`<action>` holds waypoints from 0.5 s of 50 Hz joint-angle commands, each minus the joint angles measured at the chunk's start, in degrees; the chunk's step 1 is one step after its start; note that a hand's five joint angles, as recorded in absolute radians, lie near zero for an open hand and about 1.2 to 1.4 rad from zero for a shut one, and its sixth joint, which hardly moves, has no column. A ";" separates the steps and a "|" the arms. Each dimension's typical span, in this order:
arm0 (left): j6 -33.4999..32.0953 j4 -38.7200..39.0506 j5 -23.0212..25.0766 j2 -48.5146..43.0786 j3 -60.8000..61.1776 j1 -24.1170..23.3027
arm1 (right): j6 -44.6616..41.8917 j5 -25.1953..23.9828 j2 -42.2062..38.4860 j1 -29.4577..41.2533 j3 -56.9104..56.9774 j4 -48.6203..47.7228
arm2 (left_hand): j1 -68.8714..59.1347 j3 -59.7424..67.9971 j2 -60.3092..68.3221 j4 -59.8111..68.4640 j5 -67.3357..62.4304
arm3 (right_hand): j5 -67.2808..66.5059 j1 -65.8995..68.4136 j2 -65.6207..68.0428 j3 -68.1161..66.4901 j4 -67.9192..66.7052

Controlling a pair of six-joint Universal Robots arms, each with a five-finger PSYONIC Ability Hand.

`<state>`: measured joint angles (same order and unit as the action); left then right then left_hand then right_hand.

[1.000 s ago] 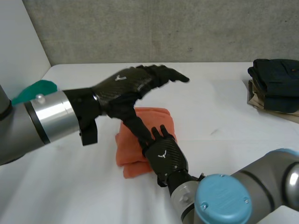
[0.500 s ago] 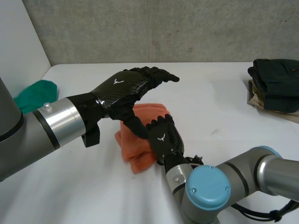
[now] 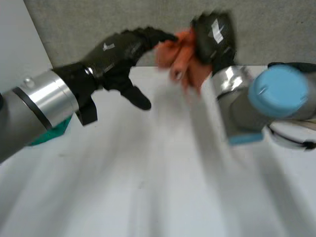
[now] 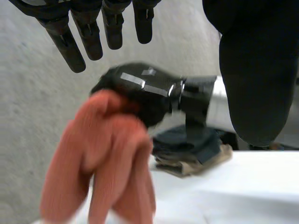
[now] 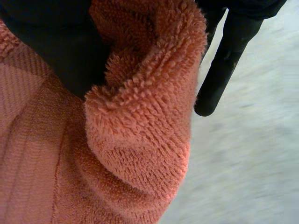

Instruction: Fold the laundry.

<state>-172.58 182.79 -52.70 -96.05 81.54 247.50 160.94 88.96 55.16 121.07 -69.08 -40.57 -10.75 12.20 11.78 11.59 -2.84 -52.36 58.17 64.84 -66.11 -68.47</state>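
My right hand (image 3: 213, 32) is raised high above the white table (image 3: 148, 187) and shut on a bunched orange towel (image 3: 183, 58), which hangs from it in loose folds. The right wrist view has the towel (image 5: 135, 140) pressed into the palm, with a finger (image 5: 223, 65) beside it. My left hand (image 3: 116, 49) is open, its straight fingertips reaching close to the towel's upper edge. From the left wrist view the towel (image 4: 112, 154) dangles beyond my left fingers (image 4: 70, 39), with the right hand (image 4: 140, 88) on top of it.
A stack of dark folded clothes (image 4: 191, 144) on a beige piece sits at the table's far right. A green cloth (image 3: 49, 133) lies at the left edge under my left forearm. A concrete wall stands behind the table.
My right hand closed on the orange towel and swept it up off the table. My left hand rose and stayed open.
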 commanded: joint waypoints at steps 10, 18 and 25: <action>3.56 3.54 -2.67 -1.42 0.19 -0.53 | 13.35 -11.34 -5.66 -31.05 12.39 -3.73 | 0.75 -2.20 -1.78 -1.59 2.84 | -17.64 21.83 15.16 -13.89 -11.53; 2.95 5.29 -3.02 -3.27 3.36 -2.46 | 14.58 -26.53 -20.41 -44.84 12.48 -8.37 | 0.75 -2.20 -1.78 -1.59 2.84 | -17.64 21.83 15.16 -13.89 -11.53; 1.98 6.18 -2.93 -5.20 4.41 -3.16 | 11.42 -34.20 -28.61 -50.13 12.66 -9.09 | 0.75 -2.20 -1.78 -1.59 2.84 | -17.64 21.83 15.16 -13.89 -11.53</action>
<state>-169.76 188.31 -55.69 -99.76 85.15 244.91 175.21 60.95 33.38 75.23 -56.50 -48.96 -10.75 12.20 11.78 11.59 -2.84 -53.28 58.17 64.84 -66.84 -68.68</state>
